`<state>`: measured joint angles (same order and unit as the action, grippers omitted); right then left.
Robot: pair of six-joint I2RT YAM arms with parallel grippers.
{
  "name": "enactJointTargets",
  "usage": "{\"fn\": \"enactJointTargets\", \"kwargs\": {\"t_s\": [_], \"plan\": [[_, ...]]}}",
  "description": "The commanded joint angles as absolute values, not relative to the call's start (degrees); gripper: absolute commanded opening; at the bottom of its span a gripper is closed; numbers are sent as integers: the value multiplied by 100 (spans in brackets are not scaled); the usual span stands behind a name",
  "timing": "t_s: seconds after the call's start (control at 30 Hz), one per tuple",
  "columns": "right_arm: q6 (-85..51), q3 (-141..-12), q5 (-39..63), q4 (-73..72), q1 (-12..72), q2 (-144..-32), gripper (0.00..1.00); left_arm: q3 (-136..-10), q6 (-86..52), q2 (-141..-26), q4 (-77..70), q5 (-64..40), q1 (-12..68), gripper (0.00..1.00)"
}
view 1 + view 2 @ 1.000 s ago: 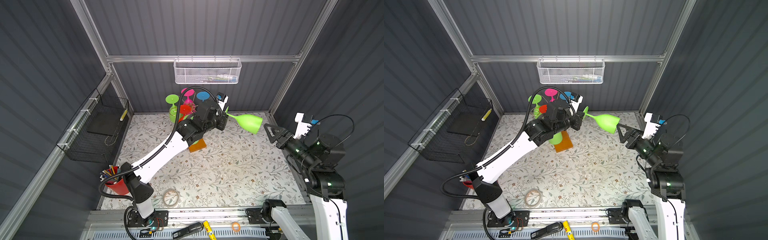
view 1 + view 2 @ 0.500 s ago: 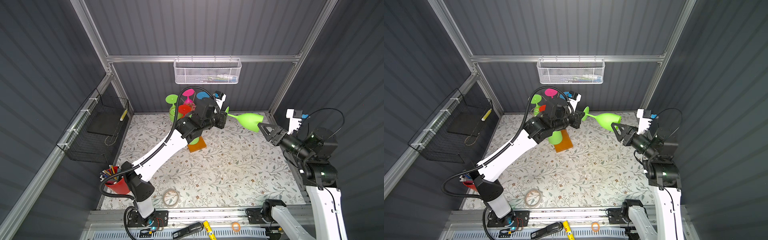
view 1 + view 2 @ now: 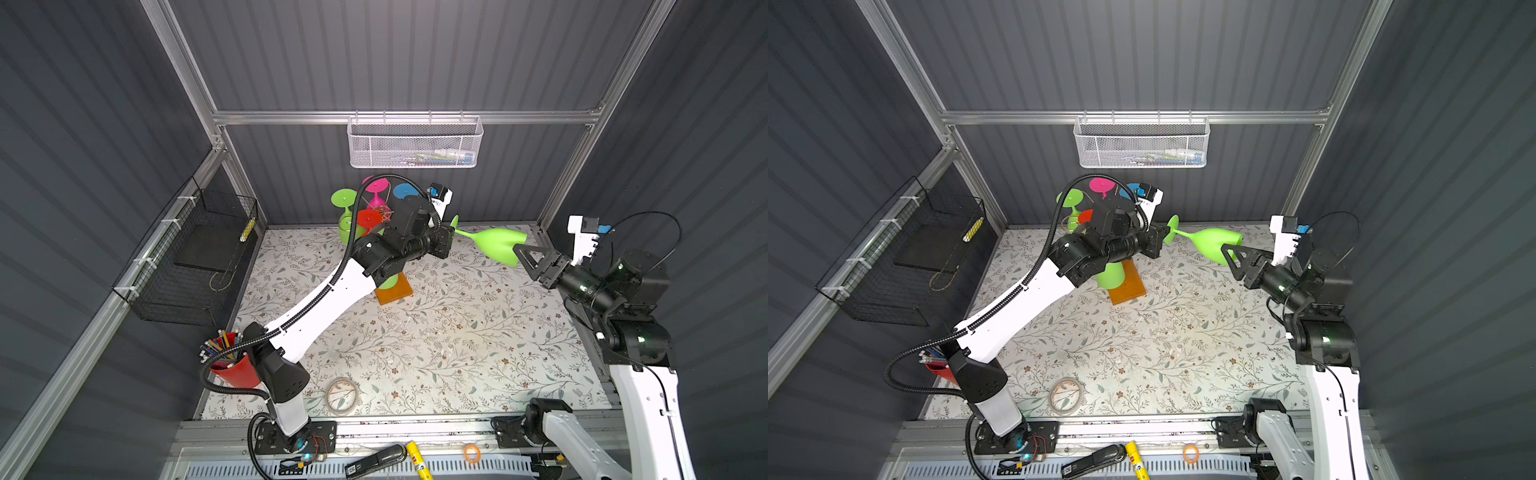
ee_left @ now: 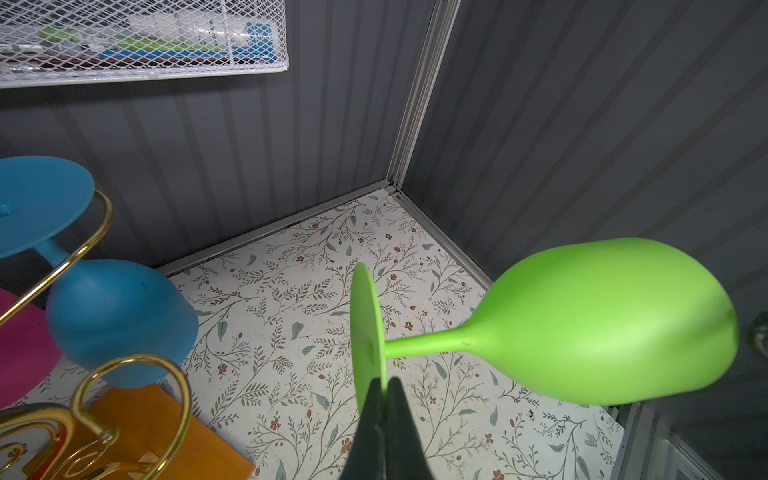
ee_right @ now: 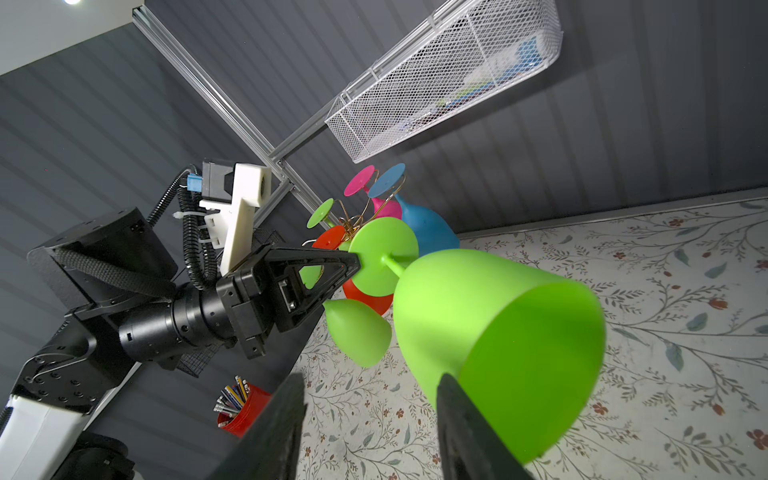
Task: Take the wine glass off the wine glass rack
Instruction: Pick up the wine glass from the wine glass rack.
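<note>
Right of centre in both top views, green wine glass sideways, foot pinched by left pincer, right pincer spread at its bowl rim.

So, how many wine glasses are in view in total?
6. One lime green glass is held by the left gripper; five hang on the wine glass rack: pink, blue, red, two green. The left arm may hide more.
</note>
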<state>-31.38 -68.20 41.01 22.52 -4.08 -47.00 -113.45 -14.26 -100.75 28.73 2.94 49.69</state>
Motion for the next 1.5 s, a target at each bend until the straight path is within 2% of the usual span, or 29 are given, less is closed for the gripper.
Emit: {"fn": "enactJointTargets", "kwargs": {"t_s": [0.0,0.3,0.63,0.9,1.07,1.17,1.2,1.27,1.4,1.47], "plan": [[-2918,-6957,3784,2598,-421,-4515,53,-11575,-1486,-10114,2892,299,4922,0],[-2885,-6916,3939,2729,-416,-4656,52,-11628,-1511,-10143,2874,206,4912,0],[-3309,-6867,4449,1689,-403,-5098,43,-11619,-1532,-10123,2874,176,4909,0],[-3359,-7134,4433,1563,-272,-5394,25,-11671,-1540,-10188,2847,149,4911,0],[-3306,-7307,4318,1702,-211,-5526,1,-11707,-1556,-10220,2830,157,4906,0],[-3206,-7484,4149,1924,-193,-5598,0,-11757,-1538,-10248,2854,152,4919,0],[-3143,-7566,4078,2038,-191,-5627,0,-11759,-1524,-10235,2857,156,4912,2],[-2992,-7777,3912,2388,-189,-5720,0,-11779,-1473,-10206,2899,208,4904,15],[-2648,-8203,3579,3052,-190,-5951,0,-11773,-1295,-10071,3000,405,4908,60],[-2460,-8365,3383,3351,-185,-6061,0,-11743,-1186,-9988,3066,543,4905,72]]}}
